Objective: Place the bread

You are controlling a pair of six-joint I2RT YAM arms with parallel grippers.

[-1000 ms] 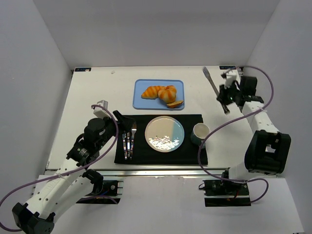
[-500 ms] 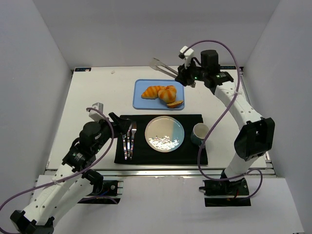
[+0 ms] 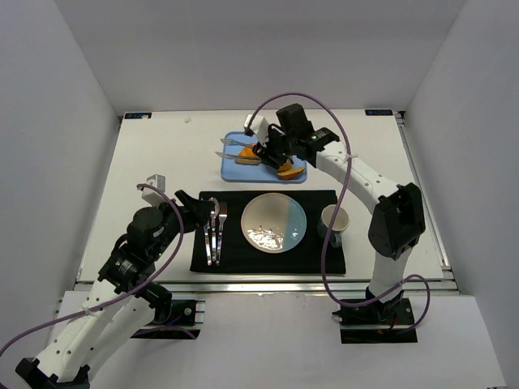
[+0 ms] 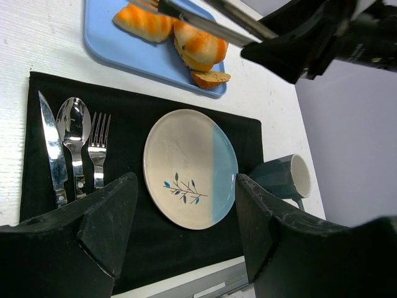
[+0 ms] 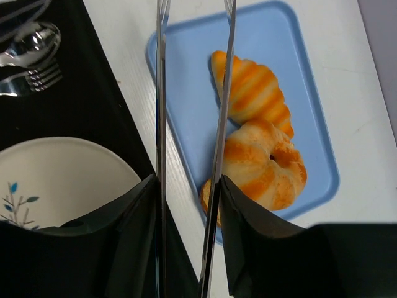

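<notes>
Top view: we see the right gripper (image 3: 261, 152) clamped on one pair of slim metal tongs (image 3: 233, 143) over one blue tray (image 3: 243, 174). Left wrist: left gripper (image 4: 184, 186) spread, empty; one glazed plate (image 4: 162, 143). Right wrist: one striped, tapered bread (image 5: 251, 93) lies on the tray beside one rounder bun (image 5: 263, 164).

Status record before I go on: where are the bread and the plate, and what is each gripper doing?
bread: on the blue tray, beside the bun, not gripped
tongs: arms apart, above the tray near the bread
right gripper: holding the tongs
left gripper: open, holding nothing
plate: no food on it, on the black mat
step: bread not yet picked up
</notes>
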